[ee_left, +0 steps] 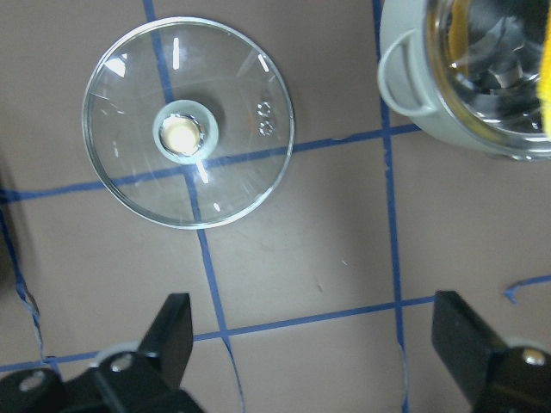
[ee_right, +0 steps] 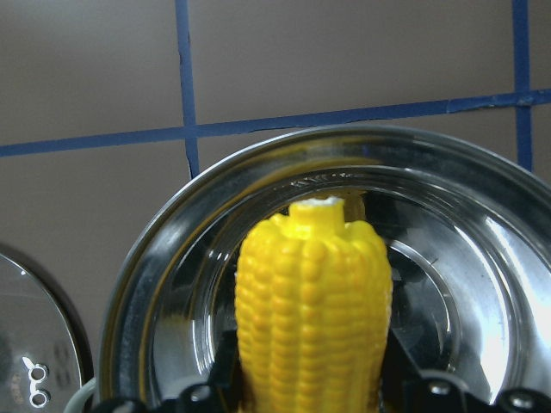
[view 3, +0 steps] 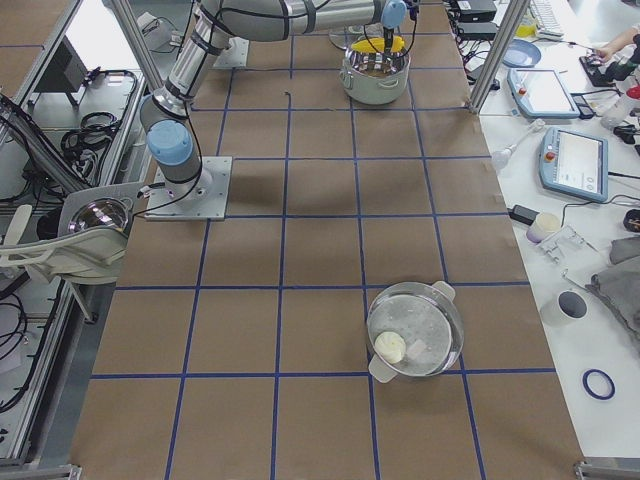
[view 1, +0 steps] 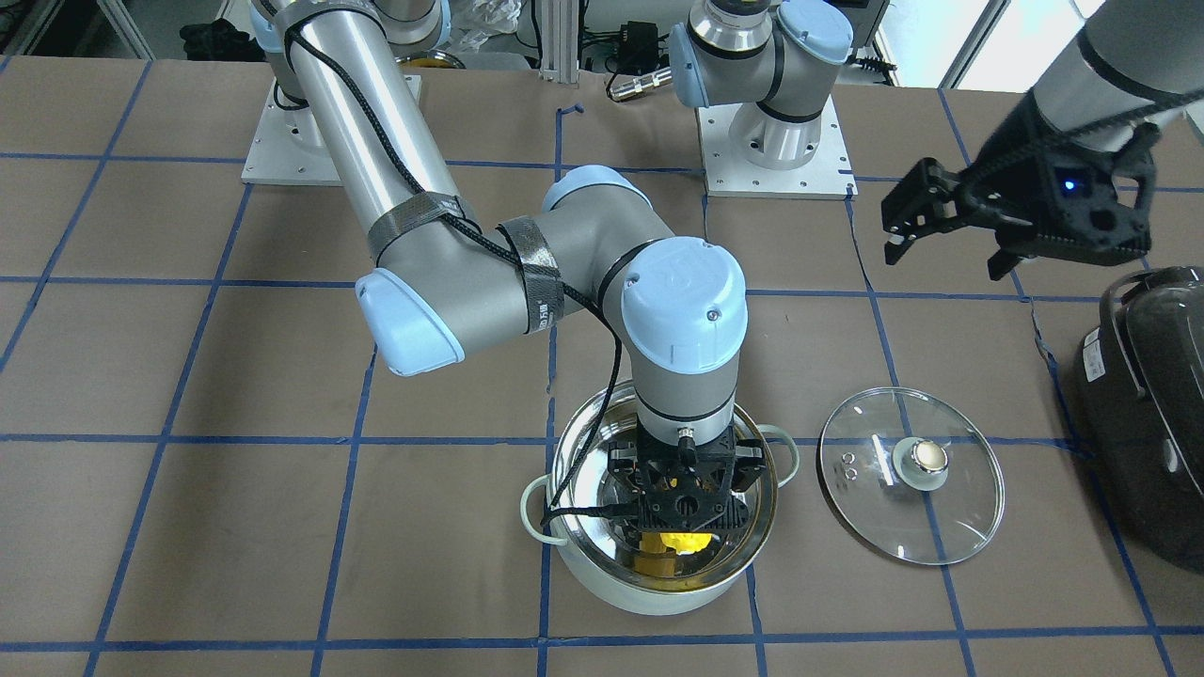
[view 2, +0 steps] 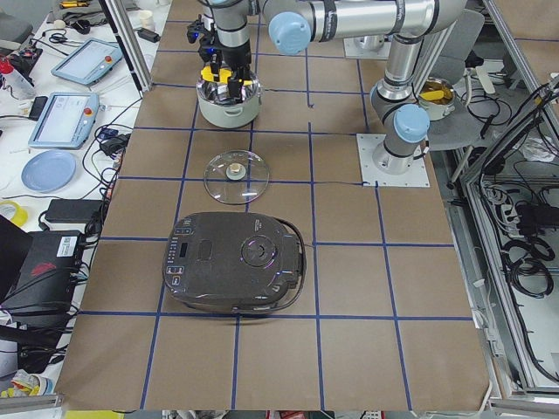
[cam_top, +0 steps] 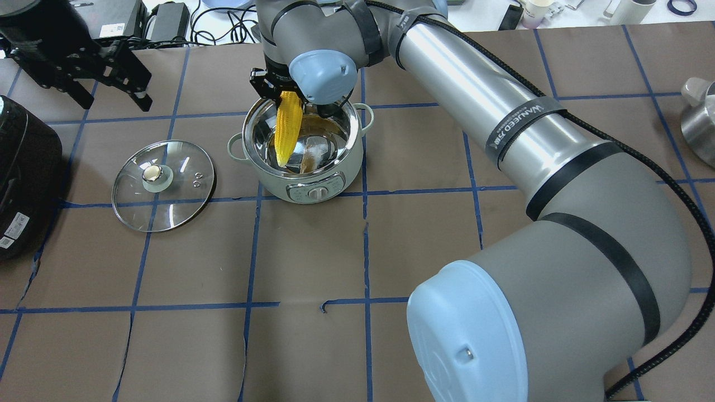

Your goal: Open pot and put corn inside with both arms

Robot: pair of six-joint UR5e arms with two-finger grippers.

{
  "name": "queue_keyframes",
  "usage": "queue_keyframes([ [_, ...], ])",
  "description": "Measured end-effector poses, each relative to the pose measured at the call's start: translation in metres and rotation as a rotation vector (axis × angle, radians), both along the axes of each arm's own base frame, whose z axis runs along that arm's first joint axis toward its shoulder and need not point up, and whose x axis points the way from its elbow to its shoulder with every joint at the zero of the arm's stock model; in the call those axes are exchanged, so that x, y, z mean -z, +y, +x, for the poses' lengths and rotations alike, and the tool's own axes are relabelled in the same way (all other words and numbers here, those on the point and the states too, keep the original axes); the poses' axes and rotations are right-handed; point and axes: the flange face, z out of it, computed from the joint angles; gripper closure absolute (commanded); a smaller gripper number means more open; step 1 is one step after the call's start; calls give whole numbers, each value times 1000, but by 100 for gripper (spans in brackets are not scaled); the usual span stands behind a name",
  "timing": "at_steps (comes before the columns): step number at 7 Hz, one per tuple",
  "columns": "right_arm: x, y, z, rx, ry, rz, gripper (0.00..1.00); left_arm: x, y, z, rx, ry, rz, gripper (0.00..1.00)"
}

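Note:
The pot (cam_top: 335, 167) stands open on the table, its shiny inside showing. My right gripper (cam_top: 287, 103) is opening around the thick end of the yellow corn (cam_top: 289, 128), which points down into the pot, the tip near the bottom. The right wrist view shows the corn (ee_right: 314, 301) between the fingers, inside the pot's rim (ee_right: 172, 258). From the front, the right gripper (view 1: 685, 512) sits above the pot (view 1: 583, 564) and hides most of the corn (view 1: 673, 543). My left gripper (cam_top: 114, 97) is open and empty, raised above the table beyond the lid.
The glass lid (cam_top: 184, 195) lies flat on the table beside the pot, on the robot's left. A large black domed appliance (cam_top: 22, 178) stands past the lid at the table's left end. A second steel pot (view 3: 415, 330) stands far to the right.

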Motion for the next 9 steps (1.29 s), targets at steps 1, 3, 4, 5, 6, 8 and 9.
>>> queue_keyframes([
  [1,-2,2,-1,11,-9,-11,0,-7,10,-33,-38,-6,-18,0],
  [3,-21,6,-6,8,-19,-38,0,-6,15,-68,-76,-10,-57,0],
  [4,-38,4,-21,-1,-11,-53,0,-3,16,-73,-80,-9,-79,0],
  [5,-58,-3,-55,-18,26,-51,0,-1,18,-75,-80,-9,-90,0],
  [6,-78,-8,-105,-41,78,-19,0,0,19,-75,-80,-9,-94,0],
  [8,-112,8,-216,-76,129,32,0,0,19,-75,-81,-10,-96,0],
  [9,-130,38,-265,-100,141,33,0,1,19,-75,-82,-10,-96,0],
])
